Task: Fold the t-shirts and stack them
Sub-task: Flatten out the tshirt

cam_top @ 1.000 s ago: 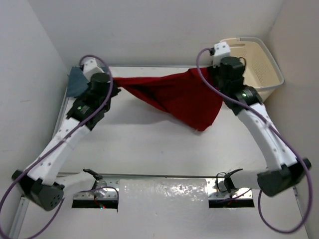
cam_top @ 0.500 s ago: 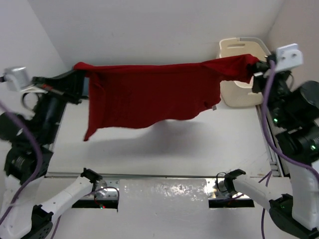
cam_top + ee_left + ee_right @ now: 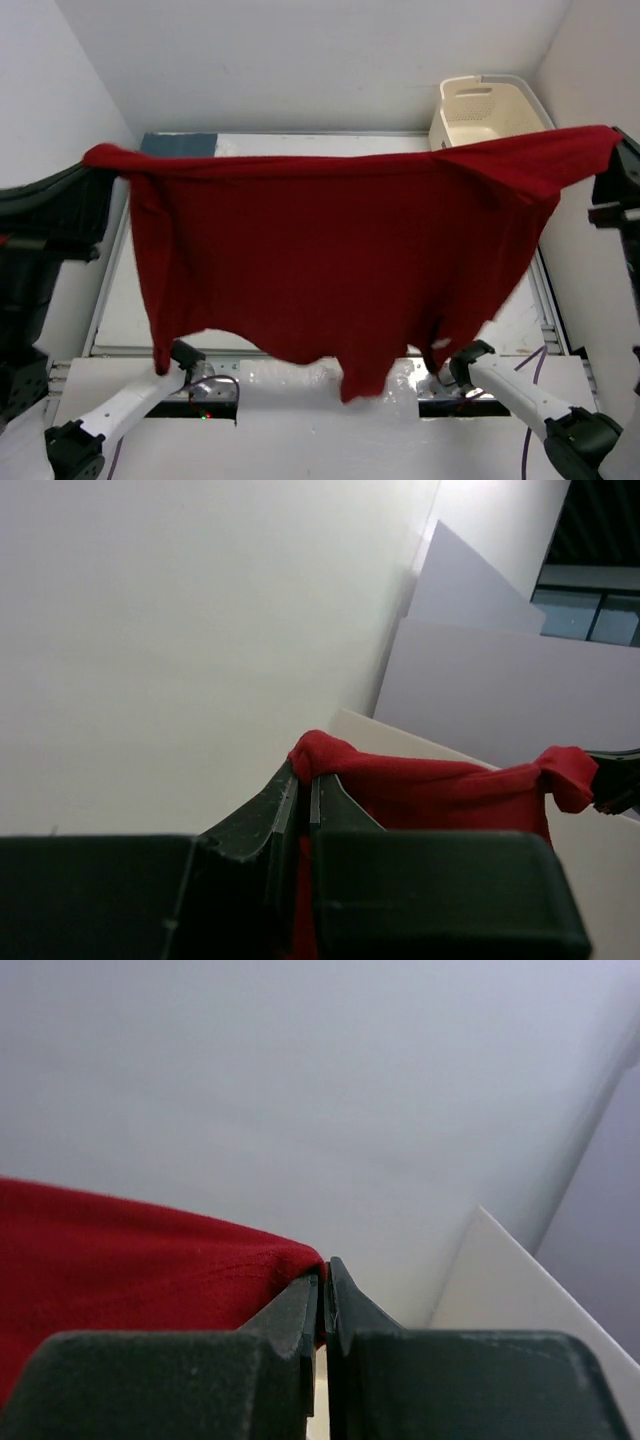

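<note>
— Pinching a bunched corner of the red t-shirt [image 3: 320, 260] in the left gripper [image 3: 303, 780], clamped shut on cloth; likewise the right gripper [image 3: 324, 1272], closed on the opposite corner.
— Hanging where?
— Stretched left to right, high above the table [image 3: 320, 144], sagging mid-span, hem drooping near.
— Handling?
— Soft, light, limp; probably prone to slipping from a thin pinch. Better taken at shoulders or hem corners. Blue-grey t-shirt [image 3: 180, 145] far left, basket [image 3: 490, 105] far right.
</note>
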`<state>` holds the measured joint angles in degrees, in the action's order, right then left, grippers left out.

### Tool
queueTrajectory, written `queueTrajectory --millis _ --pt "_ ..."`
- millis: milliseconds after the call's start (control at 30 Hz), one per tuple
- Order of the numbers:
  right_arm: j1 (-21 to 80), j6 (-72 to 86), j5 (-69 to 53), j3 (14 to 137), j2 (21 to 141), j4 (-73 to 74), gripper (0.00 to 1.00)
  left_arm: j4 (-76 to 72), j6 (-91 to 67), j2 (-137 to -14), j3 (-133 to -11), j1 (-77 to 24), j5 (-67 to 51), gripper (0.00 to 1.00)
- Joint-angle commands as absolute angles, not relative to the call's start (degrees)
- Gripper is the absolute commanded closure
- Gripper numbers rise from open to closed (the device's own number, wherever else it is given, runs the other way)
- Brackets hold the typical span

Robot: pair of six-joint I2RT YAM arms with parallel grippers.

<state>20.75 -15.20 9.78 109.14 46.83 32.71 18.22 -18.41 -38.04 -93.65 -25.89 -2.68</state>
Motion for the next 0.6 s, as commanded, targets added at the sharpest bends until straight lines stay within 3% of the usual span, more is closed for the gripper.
queueTrajectory --millis 0,233,367,433,467,500,533,567 --pt "20.39 -18.54 20.28 103.91 53.60 28.93 1.00 16.79 -20.91 -44.64 -90.46 -25.66 -0.54 1.00" --pt "20.39 -18.54 26.18 88.96 64.05 20.05 1.00 19.68 -26.27 -59.03 -79.12 -25.49 19.03 1.00" --pt "18.99 -17.32 26.65 82.02 75.03 14.60 1.00 19.44 -27.51 -70.18 -72.09 -21.20 19.01 0.97" --pt "17.23 -13.74 19.82 78.67 83.82 11.35 1.00 15.32 -28.12 -80.09 -68.03 -15.58 14.35 0.89" --pt "15.83 -12.93 17.60 77.97 86.98 9.68 1.00 15.03 -28.30 -83.98 -68.38 -13.29 6.23 0.85" --pt "15.65 -12.40 16.62 77.96 90.58 6.80 1.00 14.77 -27.95 -88.29 -71.34 -10.23 2.93 0.73" --pt "15.73 -11.26 15.74 79.96 97.92 7.55 0.91 18.51 -27.51 -96.42 -74.50 -9.50 1.86 0.58" --pt "15.65 -10.29 14.78 82.94 101.56 9.99 0.75 20.72 -26.55 -99.72 -78.45 -9.23 2.45 0.40"
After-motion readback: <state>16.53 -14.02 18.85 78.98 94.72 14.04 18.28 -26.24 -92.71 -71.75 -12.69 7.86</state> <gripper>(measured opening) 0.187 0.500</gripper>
